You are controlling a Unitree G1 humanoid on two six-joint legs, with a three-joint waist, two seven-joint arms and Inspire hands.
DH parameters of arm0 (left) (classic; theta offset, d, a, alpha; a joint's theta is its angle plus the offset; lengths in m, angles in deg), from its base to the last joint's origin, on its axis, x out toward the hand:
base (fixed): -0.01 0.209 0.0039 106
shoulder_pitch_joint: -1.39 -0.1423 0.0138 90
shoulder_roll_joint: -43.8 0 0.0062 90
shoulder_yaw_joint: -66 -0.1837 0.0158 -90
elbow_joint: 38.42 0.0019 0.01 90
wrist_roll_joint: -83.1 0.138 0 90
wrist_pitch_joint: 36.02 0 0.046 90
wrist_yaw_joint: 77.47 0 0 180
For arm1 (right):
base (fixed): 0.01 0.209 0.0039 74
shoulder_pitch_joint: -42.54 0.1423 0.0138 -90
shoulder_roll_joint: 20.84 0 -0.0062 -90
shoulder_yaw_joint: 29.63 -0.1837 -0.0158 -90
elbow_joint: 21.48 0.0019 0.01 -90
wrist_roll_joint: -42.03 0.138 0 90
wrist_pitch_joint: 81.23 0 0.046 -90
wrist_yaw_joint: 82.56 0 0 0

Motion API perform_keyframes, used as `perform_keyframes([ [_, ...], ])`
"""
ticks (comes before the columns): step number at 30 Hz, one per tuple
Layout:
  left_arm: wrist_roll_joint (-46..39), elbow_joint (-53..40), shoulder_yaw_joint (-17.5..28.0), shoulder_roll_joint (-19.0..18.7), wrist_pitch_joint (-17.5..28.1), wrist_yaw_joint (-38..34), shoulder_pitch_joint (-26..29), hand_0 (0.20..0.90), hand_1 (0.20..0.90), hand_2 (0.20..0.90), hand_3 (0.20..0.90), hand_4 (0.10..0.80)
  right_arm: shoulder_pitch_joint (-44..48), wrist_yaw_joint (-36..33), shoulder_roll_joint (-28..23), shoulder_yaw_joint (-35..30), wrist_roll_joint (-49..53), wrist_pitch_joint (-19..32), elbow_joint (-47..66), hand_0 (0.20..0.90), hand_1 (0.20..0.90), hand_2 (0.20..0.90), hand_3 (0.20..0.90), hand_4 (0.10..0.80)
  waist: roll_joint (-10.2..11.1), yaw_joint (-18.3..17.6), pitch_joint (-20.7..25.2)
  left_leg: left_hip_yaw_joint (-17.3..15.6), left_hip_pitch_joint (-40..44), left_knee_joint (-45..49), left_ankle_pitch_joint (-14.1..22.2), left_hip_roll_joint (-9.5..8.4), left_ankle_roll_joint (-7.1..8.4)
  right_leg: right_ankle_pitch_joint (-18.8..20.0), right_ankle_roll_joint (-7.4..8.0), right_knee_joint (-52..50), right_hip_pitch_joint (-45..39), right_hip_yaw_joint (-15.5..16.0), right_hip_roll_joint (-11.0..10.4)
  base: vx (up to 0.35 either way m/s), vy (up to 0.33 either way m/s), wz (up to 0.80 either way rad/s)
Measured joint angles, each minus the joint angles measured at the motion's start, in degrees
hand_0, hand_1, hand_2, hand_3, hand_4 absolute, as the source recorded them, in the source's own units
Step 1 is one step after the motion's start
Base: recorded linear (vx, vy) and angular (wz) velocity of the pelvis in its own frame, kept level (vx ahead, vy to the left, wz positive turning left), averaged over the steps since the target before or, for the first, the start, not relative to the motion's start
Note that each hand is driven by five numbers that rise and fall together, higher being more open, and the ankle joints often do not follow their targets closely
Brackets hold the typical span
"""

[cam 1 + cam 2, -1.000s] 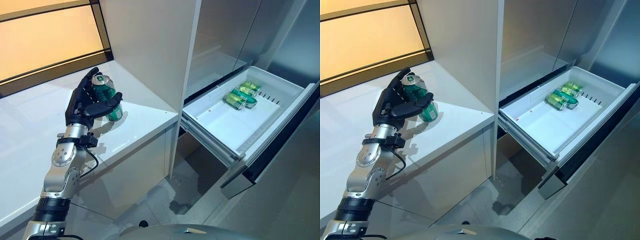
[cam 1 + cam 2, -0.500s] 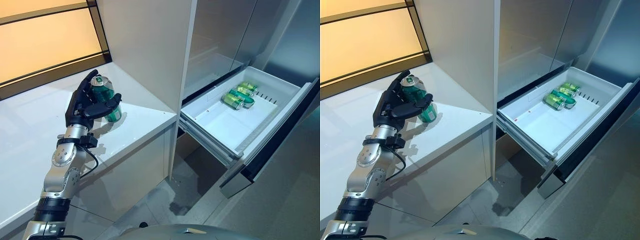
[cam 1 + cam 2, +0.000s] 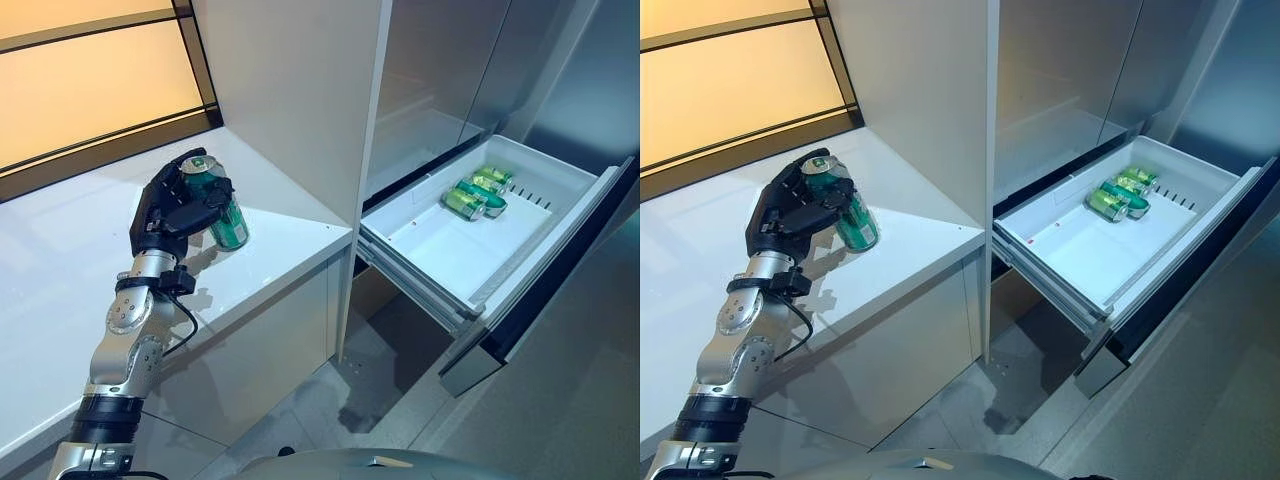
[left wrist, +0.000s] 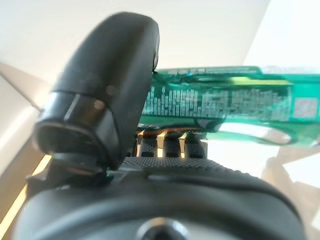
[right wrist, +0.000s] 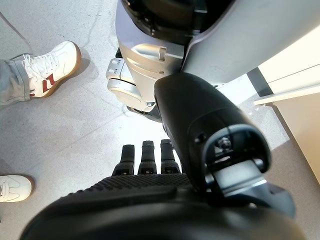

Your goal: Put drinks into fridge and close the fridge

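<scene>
A tall pale-grey fridge cabinet with smooth matt panels is standing at the far middle of the scene, and to its right a white plastic fridge drawer is hanging pulled out, its floor mostly bare. Three green metal drink cans are lying on their sides close together in the far right corner of that drawer. To the left of the cabinet a glossy white countertop is running along below an amber-lit window panel with a dark frame. Over the countertop's right part the left hand is gripping a green cylindrical drink can with a silver top, fingers and thumb curled round its upper body, and the can is tilting with its base just at the surface; whether it is touching cannot be told. Against the picture of a second ago, the hand is now wrapping further over the can's top, and the can is sitting lower and leaning more to the right. The right hand is hanging over the grey floor, fingers relaxed and holding nothing, with a person's white and red trainers showing beside it.
</scene>
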State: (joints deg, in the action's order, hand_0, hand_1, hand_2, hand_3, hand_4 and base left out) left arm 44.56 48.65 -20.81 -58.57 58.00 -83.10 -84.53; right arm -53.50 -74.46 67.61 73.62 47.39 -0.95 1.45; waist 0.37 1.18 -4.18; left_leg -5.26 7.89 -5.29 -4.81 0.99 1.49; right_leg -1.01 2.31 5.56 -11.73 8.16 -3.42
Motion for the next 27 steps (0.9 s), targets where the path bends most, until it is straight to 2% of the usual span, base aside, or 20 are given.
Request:
perform_keyframes([
  [11, -0.2, 0.9, -1.4, 1.1, 0.5, -1.0, 0.0, 0.300, 0.300, 0.300, 0.200, 0.100, 0.2, 0.1, 0.0, 0.1, -1.0, 0.7, 0.1, 0.900, 0.900, 0.900, 0.900, 0.800, 0.0, -1.3, 0.5, -0.2, 0.0, -0.1, 0.0, 0.02, 0.01, 0.0, 0.00, 0.0, 0.1, -0.3, 0.0, 0.000, 0.000, 0.00],
  [18, 0.0, 1.2, -1.4, 1.1, 1.3, -2.0, 0.0, 0.300, 0.300, 0.300, 0.200, 0.100, 0.2, -0.5, -0.6, 3.0, -5.2, 1.8, 2.4, 0.900, 0.900, 0.900, 0.900, 0.800, 0.0, -1.2, 0.5, -0.2, 0.0, -0.1, 0.0, 0.03, 0.01, 0.0, -0.01, 0.0, 0.1, -0.2, 0.0, 0.000, 0.000, 0.00],
  [27, 0.2, 1.2, -1.5, 1.1, 2.6, -2.3, 0.0, 0.300, 0.300, 0.300, 0.200, 0.100, 1.4, -0.4, -3.3, 8.2, -8.9, 3.5, 14.2, 0.900, 0.900, 0.900, 0.900, 0.800, 0.0, -1.0, 0.5, 0.1, -0.2, 0.0, 0.0, 0.07, 0.00, 0.0, -0.01, 0.0, 0.1, 0.1, 0.0, -0.007, -0.001, 0.00],
])
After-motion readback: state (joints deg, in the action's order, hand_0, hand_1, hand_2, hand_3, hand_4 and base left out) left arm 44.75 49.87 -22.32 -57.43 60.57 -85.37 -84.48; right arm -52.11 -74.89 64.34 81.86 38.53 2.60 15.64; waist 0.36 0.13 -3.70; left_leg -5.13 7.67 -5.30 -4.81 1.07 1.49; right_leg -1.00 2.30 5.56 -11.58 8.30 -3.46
